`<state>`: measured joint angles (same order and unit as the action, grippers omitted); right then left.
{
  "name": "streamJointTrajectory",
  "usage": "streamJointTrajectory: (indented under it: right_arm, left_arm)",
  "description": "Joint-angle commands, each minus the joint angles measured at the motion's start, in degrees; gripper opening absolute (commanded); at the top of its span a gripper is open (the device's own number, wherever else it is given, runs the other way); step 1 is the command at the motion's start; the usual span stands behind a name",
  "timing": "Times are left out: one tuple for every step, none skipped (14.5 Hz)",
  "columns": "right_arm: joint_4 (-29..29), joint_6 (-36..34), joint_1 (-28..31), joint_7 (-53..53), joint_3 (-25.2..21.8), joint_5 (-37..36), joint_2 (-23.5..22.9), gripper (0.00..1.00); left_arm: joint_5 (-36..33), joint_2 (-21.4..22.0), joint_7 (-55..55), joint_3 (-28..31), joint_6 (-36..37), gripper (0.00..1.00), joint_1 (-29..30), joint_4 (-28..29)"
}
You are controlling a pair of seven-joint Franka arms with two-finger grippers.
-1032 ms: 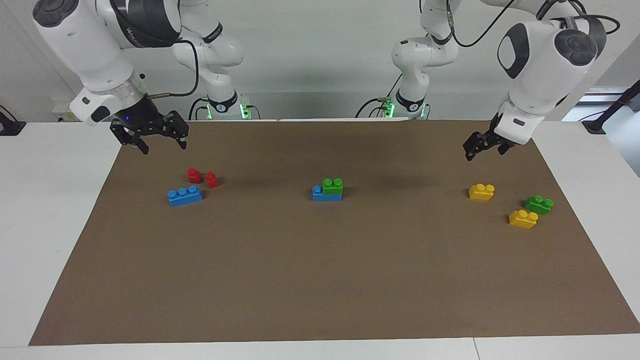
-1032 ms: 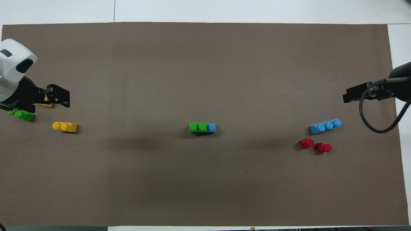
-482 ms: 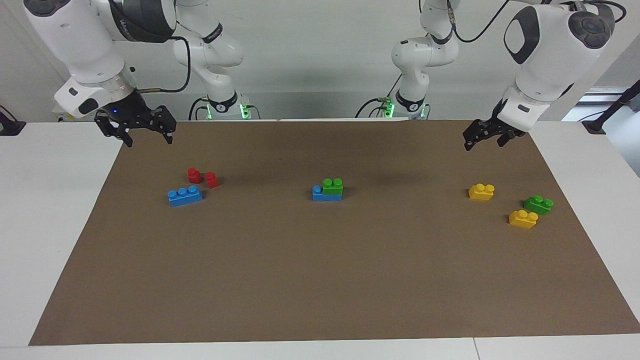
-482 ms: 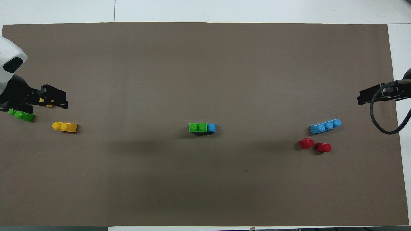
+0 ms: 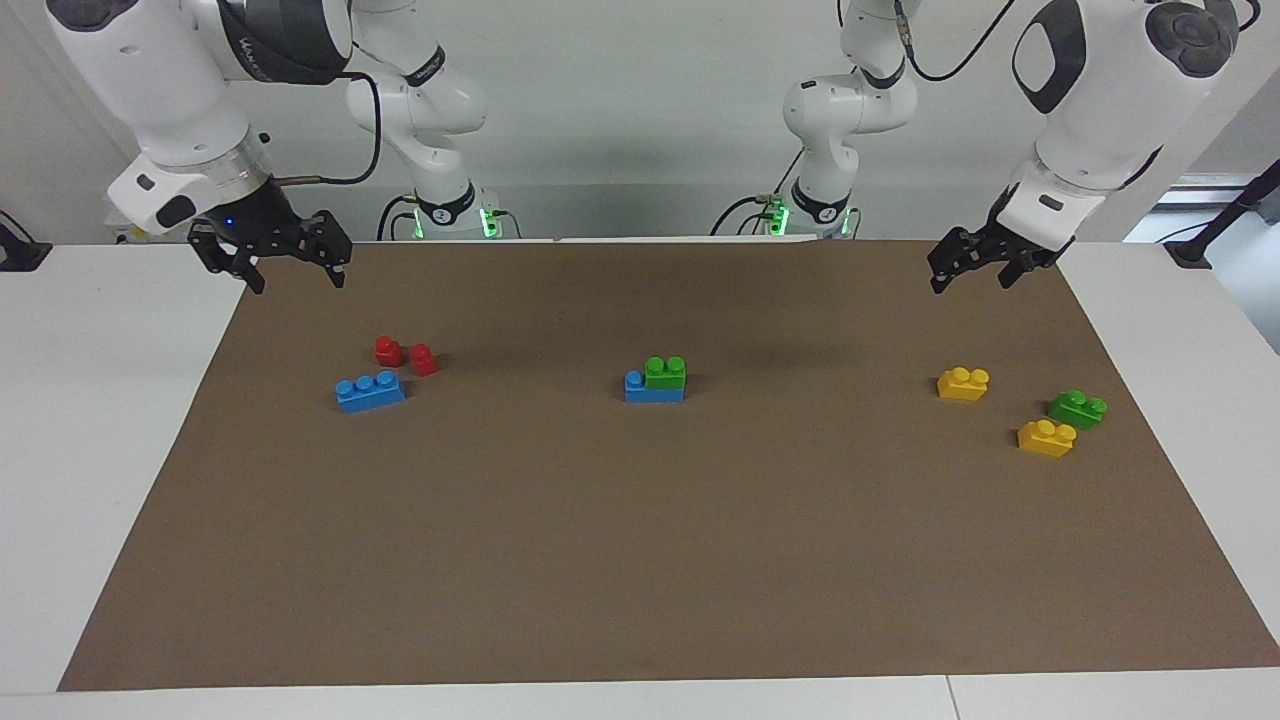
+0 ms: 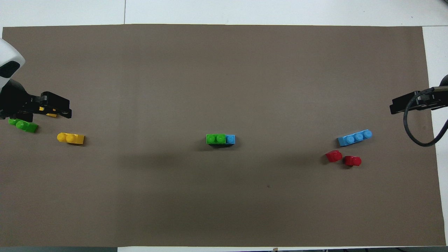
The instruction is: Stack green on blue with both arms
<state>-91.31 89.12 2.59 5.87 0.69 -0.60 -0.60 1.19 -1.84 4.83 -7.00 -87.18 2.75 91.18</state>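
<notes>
A green two-stud brick [image 5: 665,372] sits stacked on a blue brick [image 5: 636,387] at the middle of the mat; the stack also shows in the overhead view, green [image 6: 215,139] on blue [image 6: 230,139]. One blue stud stays uncovered. A second green brick [image 5: 1077,409] lies loose toward the left arm's end, and a second blue brick [image 5: 370,391] toward the right arm's end. My left gripper [image 5: 970,278] hangs open and empty in the air over its own end of the mat. My right gripper [image 5: 295,280] hangs open and empty over the mat's edge at its own end.
Two yellow bricks [image 5: 963,383] [image 5: 1046,438] lie beside the loose green brick. Two small red pieces [image 5: 388,350] [image 5: 424,359] lie just nearer to the robots than the loose blue brick. The brown mat [image 5: 640,560] covers the white table.
Both grippers have risen and drawn back toward their own ends of the table. The bricks have not moved.
</notes>
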Motion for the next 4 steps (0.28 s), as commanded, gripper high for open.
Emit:
streamJointTrajectory:
  right_arm:
    - [0.52, -1.05, 0.84, 0.99, 0.54, -0.89, -0.02, 1.0]
    - [0.35, -1.14, 0.92, 0.99, 0.54, -0.89, 0.07, 1.0]
    - [0.35, -1.14, 1.01, 0.99, 0.54, -0.89, 0.07, 1.0]
    - [0.26, -1.23, 1.1, 0.99, 0.54, -0.89, 0.07, 1.0]
  left_arm:
    - [0.92, 0.44, -1.06, 0.05, 1.31, 1.0, -0.03, -0.65]
    - [0.92, 0.7, -1.06, -0.03, 1.31, 1.0, -0.12, -0.65]
    - [0.92, 0.7, -1.06, -0.03, 1.31, 1.0, -0.12, -0.65]
    - [0.92, 0.7, -1.06, -0.03, 1.31, 1.0, -0.12, -0.57]
